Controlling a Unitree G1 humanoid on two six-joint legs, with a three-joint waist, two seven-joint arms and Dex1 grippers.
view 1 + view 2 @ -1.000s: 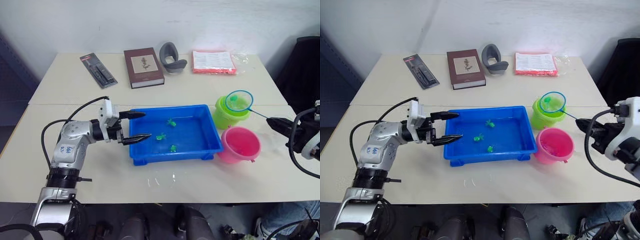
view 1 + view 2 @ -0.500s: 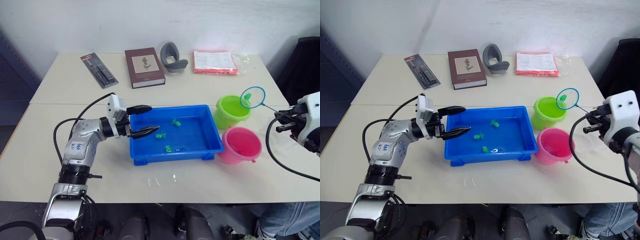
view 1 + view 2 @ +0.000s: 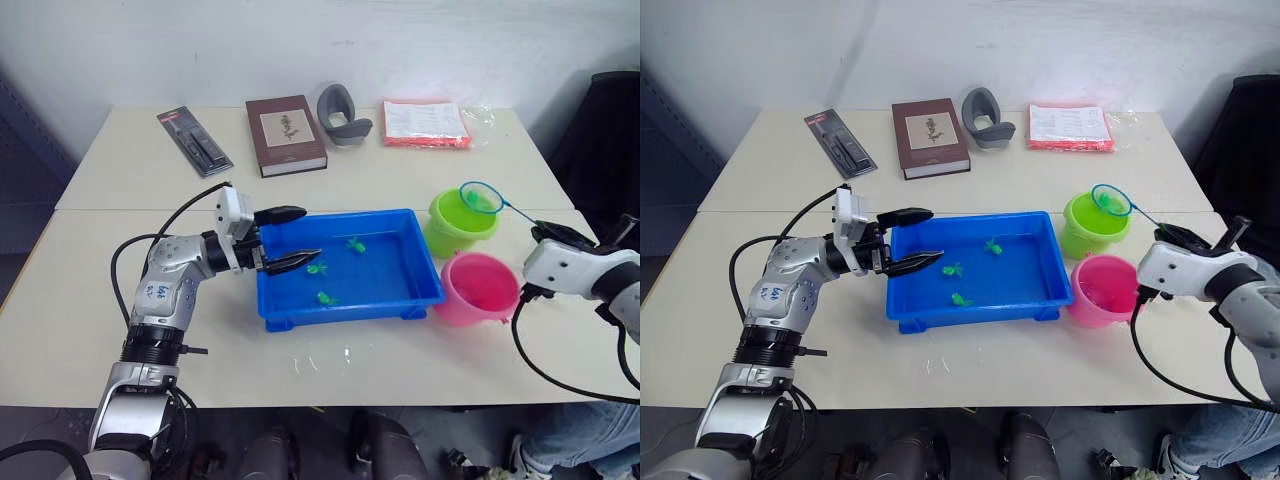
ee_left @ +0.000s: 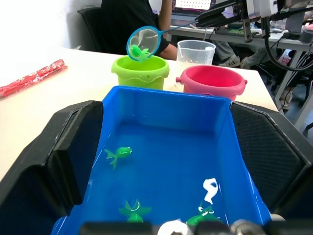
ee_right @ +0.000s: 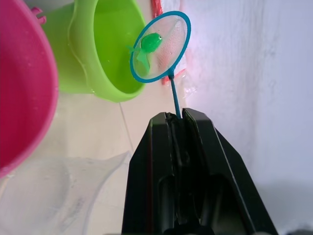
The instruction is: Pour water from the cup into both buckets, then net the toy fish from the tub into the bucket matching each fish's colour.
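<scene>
Green fish (image 5: 150, 42): in the net (image 5: 159, 47) over the lime bucket (image 3: 461, 221), not yet tipped.
Right gripper (image 5: 177, 120): clamped on the net's stick.
Left gripper (image 3: 295, 236): fingers apart, at the tub (image 3: 423, 297)'s left rim.
Left: three green fish (image 4: 119, 154) in the tub.
Cup (image 4: 195, 51): beyond the pink bucket (image 3: 480, 290).

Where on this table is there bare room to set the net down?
Bare tabletop lies in front of the blue tub, along the near edge, and on the robot's far left, between the black package and the left arm. The right side is crowded: green bucket, pink bucket and clear cup stand close together.
</scene>
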